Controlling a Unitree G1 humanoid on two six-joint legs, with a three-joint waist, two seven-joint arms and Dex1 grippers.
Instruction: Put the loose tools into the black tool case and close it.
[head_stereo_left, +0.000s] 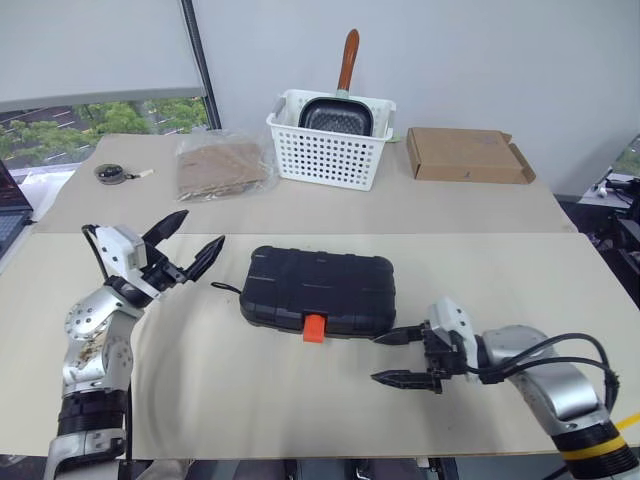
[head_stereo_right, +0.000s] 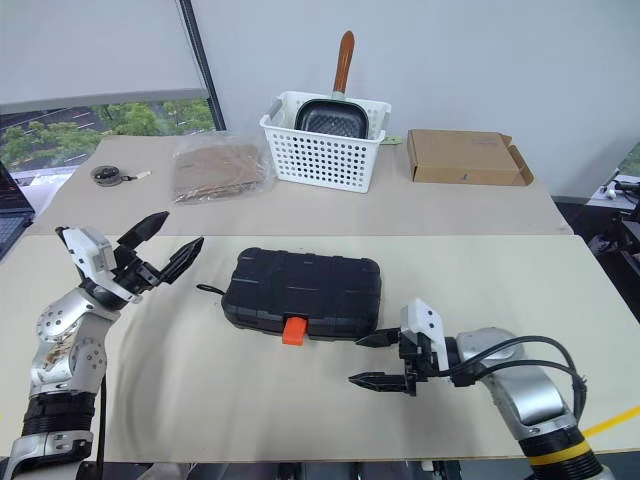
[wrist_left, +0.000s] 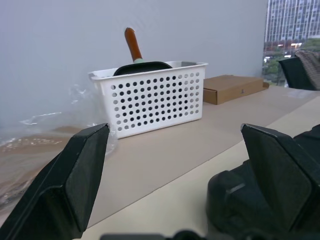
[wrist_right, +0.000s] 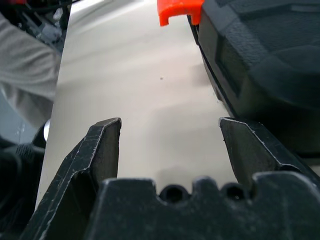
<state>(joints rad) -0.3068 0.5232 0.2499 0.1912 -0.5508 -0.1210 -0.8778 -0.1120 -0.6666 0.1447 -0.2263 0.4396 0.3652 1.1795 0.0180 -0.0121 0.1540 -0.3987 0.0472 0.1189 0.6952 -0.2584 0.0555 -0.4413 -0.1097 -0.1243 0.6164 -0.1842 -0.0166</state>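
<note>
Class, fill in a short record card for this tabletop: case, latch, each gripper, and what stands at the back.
case: black tool case, closed, lying flat mid-table
latch: orange latch on the case's near edge
left gripper: open, empty, raised to the left of the case
right gripper: open, empty, by the case's near right corner, not touching it
back of table: white basket holding a pan; cardboard box to its right; plastic bag to its left
</note>
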